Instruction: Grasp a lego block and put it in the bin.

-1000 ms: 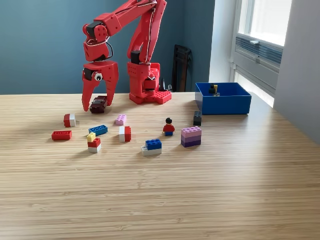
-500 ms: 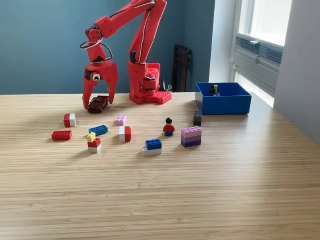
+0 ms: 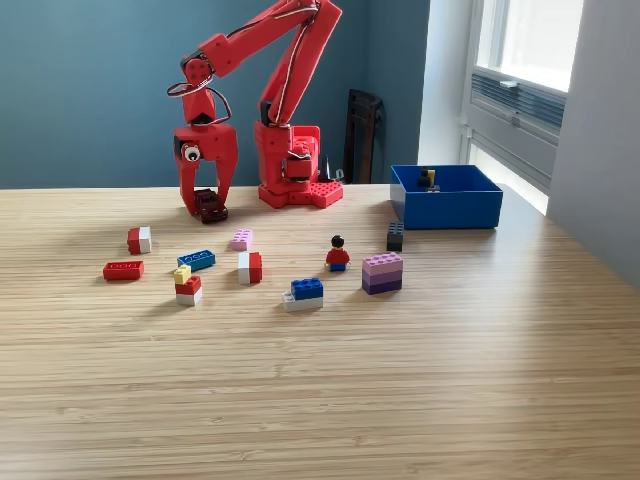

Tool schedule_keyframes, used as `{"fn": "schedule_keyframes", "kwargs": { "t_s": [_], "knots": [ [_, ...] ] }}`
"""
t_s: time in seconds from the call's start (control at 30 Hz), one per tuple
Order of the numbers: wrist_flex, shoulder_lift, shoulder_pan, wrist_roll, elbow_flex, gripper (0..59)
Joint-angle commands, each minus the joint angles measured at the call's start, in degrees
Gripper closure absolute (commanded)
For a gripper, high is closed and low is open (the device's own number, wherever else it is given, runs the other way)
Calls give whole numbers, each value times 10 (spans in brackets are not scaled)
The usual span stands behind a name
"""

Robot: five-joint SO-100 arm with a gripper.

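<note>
In the exterior view my red gripper [image 3: 206, 208] points down at the table, left of the arm's base [image 3: 292, 175]. Its two fingers are closed against a dark red toy car [image 3: 209, 203], which sits tilted between them at table level. The bin [image 3: 445, 211], a shallow bright blue box, stands far off at the view's right, with a couple of small pieces [image 3: 428, 179] inside.
Loose pieces lie in front of the gripper: a red-and-white block [image 3: 139, 239], a flat red one [image 3: 123, 270], a blue one [image 3: 196, 259], a pink one [image 3: 241, 239], a minifigure [image 3: 337, 254], a purple stack [image 3: 382, 272] and a black block [image 3: 395, 236] near the bin.
The gripper has shifted to the view's right and its fingers have narrowed around the dark red toy car, which moved and turned with them.
</note>
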Motion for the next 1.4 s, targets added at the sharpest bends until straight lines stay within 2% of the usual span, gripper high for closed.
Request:
{"fn": "schedule_keyframes", "kwargs": {
  "t_s": [0.03,0.17,0.3,0.67,0.8,0.93,1.4],
  "knots": [
    [-4,0,-59,7,-22,585],
    [7,-5,-101,9,-73,585],
    [52,-6,-159,14,-132,585],
    [287,-7,-337,52,-391,585],
    [341,-7,-434,74,-465,585],
    [355,-9,-563,107,-503,585],
    [335,-14,-1129,245,-499,585]
  ]
}}
